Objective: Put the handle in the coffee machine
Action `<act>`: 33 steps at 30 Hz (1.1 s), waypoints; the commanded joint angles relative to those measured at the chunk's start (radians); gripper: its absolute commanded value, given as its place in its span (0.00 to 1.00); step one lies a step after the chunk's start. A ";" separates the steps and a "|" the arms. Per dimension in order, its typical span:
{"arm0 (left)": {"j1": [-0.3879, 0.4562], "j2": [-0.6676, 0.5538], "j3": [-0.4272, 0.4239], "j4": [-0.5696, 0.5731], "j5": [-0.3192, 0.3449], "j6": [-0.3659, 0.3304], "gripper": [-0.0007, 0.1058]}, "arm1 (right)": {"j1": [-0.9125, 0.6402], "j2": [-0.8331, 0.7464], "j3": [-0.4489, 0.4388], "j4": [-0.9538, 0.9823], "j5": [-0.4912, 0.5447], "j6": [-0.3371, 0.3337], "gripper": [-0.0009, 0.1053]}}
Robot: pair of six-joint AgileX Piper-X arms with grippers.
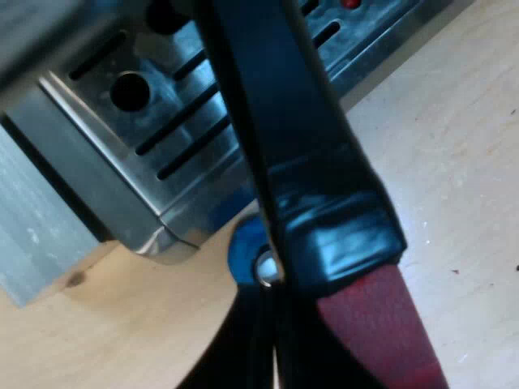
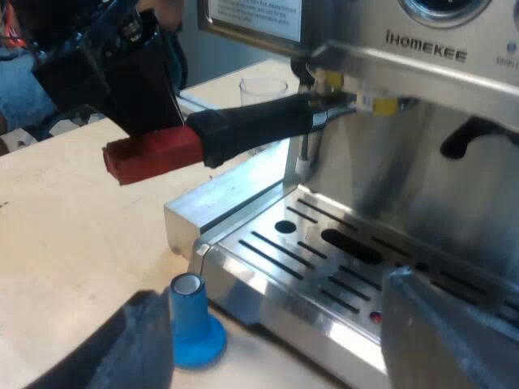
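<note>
The metal holder's head sits up under the espresso machine's (image 2: 422, 57) brew head (image 2: 340, 97). Its dark handle (image 2: 251, 126) sticks out level over the table and ends in red (image 2: 150, 158). My left gripper (image 2: 146, 97) is shut on nothing, beside that handle just where the black meets the red. In the left wrist view the handle (image 1: 284, 138) and its red end (image 1: 377, 324) run close past the camera, above the drip tray (image 1: 162, 121). My right gripper (image 2: 280, 324) is open with nothing between its fingers, low at the drip tray's (image 2: 324, 259) front edge.
A blue tamper (image 2: 190, 320) stands upright on the wooden table (image 2: 73, 219) by the tray's corner, also under the handle (image 1: 243, 251). A measuring glass (image 2: 263, 87) stands behind the handle beside the machine. The steam wand (image 2: 466, 134) hangs over the tray.
</note>
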 commanded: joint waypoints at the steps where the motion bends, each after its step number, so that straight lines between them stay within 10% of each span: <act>1: -0.064 0.002 0.003 0.024 0.168 -0.034 0.01 | -0.033 -0.007 -0.052 0.084 -0.051 0.035 0.59; 12: -0.127 0.002 0.003 0.021 0.186 -0.074 0.01 | -0.199 -0.007 -0.134 0.249 -0.226 0.129 0.67; 33: -0.277 0.002 -0.074 -0.108 0.229 -0.077 0.01 | -0.202 -0.007 -0.134 0.266 -0.226 0.129 0.67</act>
